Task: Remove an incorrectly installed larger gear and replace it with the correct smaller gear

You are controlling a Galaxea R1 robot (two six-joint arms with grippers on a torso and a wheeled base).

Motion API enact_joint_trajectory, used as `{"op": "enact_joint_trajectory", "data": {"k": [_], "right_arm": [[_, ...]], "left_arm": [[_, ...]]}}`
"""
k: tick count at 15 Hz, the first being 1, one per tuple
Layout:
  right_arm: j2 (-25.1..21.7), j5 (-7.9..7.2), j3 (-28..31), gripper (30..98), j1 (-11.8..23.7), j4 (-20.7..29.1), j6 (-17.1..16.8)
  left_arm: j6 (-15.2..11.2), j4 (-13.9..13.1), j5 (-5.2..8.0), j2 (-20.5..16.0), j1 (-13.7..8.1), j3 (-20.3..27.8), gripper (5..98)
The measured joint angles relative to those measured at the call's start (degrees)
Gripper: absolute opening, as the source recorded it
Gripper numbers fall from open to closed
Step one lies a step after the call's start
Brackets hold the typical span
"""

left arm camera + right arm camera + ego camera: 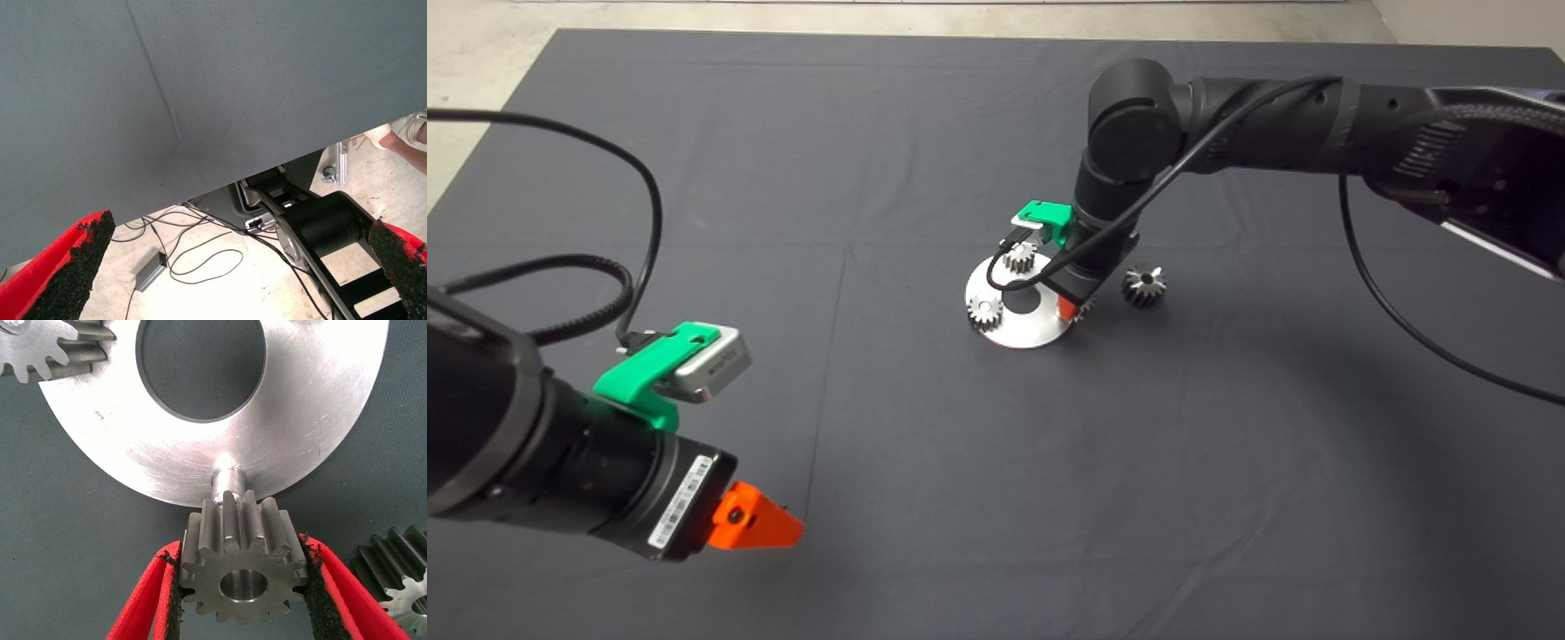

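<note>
We see a dark mat (694, 178) covering the counter. The left end effector (769, 526) waits at its lower left edge, fingers (80, 260) wide apart. A white barcode label (679, 502) on its wrist is too small for us to read. The right end effector (240, 587) stands at the steel disc (320, 433), clamped on the smaller gear (240, 560), right by a peg (229, 480) on the disc's rim. The larger gear (1144, 285) lies on the mat just right of the disc.
</note>
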Motion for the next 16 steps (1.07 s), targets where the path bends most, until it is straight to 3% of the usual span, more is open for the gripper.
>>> {"op": "enact_joint_trajectory", "data": {"k": [16], "right_arm": [[0.8, 0.0, 0.0, 39.9, -0.2, -0.9, 0.1]], "left_arm": [[0.0, 0.0, -0.03, 0.0, 0.0, 0.0, 98.2]]}}
